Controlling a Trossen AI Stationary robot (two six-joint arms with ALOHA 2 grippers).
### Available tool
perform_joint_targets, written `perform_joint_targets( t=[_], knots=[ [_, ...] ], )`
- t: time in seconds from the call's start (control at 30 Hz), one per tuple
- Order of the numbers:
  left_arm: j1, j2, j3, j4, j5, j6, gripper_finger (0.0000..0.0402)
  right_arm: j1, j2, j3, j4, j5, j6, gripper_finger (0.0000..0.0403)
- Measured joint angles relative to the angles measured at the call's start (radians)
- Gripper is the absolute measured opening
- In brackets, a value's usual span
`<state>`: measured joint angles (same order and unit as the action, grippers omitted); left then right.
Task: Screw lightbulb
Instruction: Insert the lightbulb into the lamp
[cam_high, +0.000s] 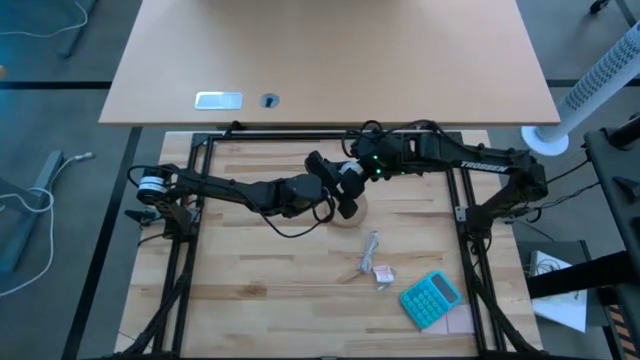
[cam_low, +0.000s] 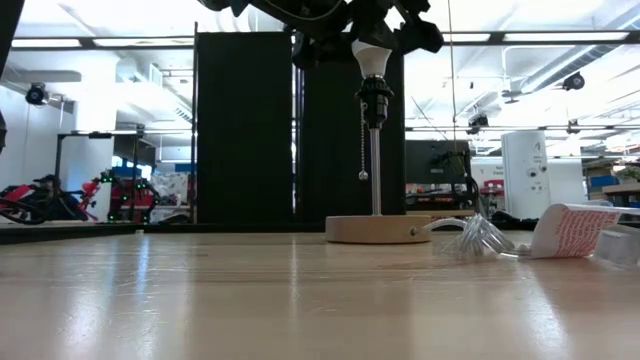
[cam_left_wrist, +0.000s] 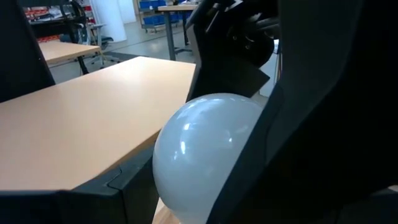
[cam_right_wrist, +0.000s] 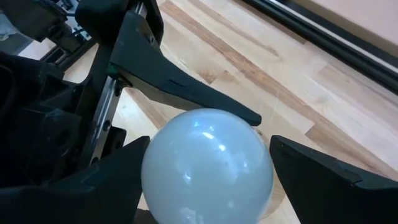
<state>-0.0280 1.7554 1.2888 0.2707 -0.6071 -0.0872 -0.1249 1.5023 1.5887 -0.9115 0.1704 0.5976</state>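
Both arms are meeting over the wooden disc (cam_high: 350, 213) mid-table as I am watching from overhead, where they are partly hiding the lightbulb (cam_low: 369, 57). Only the low view is showing it seated neck-down in the black socket (cam_low: 374, 98). The left gripper (cam_left_wrist: 249, 155) is clasping the globe; the right gripper (cam_right_wrist: 205, 163) is bracketing it, contact unclear.
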Motion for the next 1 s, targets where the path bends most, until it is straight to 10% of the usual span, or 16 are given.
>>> perform_joint_targets(
  t=[1.0],
  knots=[
    [0.000,0.000,-0.001,-0.001,-0.002,0.002,0.0276,0.000,0.000,0.000,0.001,-0.015,-0.003,0.0280]
  ],
)
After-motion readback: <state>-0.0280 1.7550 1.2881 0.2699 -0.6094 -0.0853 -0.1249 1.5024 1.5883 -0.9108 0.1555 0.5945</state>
